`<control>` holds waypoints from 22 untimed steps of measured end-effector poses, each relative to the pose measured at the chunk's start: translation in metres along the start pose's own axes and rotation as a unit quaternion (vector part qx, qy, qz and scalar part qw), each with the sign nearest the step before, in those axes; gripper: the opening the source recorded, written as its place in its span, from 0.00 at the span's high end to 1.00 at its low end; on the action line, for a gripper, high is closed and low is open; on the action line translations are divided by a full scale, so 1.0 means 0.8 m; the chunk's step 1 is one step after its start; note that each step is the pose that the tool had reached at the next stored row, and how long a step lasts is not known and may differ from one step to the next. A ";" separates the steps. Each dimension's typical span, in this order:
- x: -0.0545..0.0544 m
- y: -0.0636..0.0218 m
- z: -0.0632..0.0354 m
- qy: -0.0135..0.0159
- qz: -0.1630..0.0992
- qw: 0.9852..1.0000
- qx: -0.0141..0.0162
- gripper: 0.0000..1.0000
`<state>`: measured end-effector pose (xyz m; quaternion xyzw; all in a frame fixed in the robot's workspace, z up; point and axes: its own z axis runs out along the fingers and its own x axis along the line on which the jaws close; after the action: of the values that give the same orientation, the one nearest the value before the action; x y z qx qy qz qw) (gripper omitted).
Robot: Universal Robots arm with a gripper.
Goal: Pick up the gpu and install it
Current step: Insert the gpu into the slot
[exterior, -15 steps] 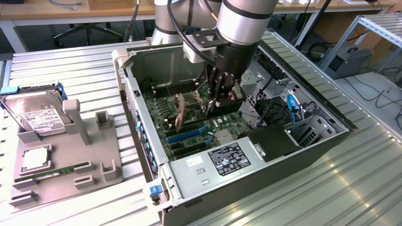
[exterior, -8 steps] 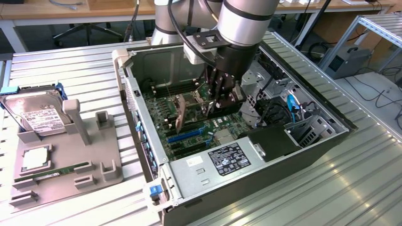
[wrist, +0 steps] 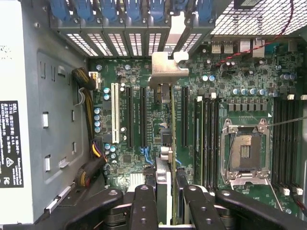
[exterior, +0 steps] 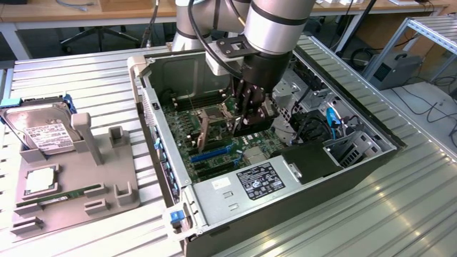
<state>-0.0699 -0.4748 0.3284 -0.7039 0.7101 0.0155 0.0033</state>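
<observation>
The gpu is seen edge-on in the wrist view as a thin dark card, with its silvery end bracket pointing toward the case's rear slot openings. My gripper is shut on it, one black finger on each side. The card hangs just above the motherboard's long expansion slots; whether it touches them I cannot tell. In the exterior view the gripper is lowered into the open computer case over the green motherboard.
The power supply fills the case's near end, and cables and drive cages line the exterior view's right side. The CPU socket lies beside the slots. A grey parts holder outside the case carries a hard drive and a RAM stick.
</observation>
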 end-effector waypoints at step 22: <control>-0.001 0.010 0.003 0.000 0.000 1.000 0.000 0.73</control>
<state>-0.0781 -0.4736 0.3265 -0.7039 0.7101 0.0155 0.0034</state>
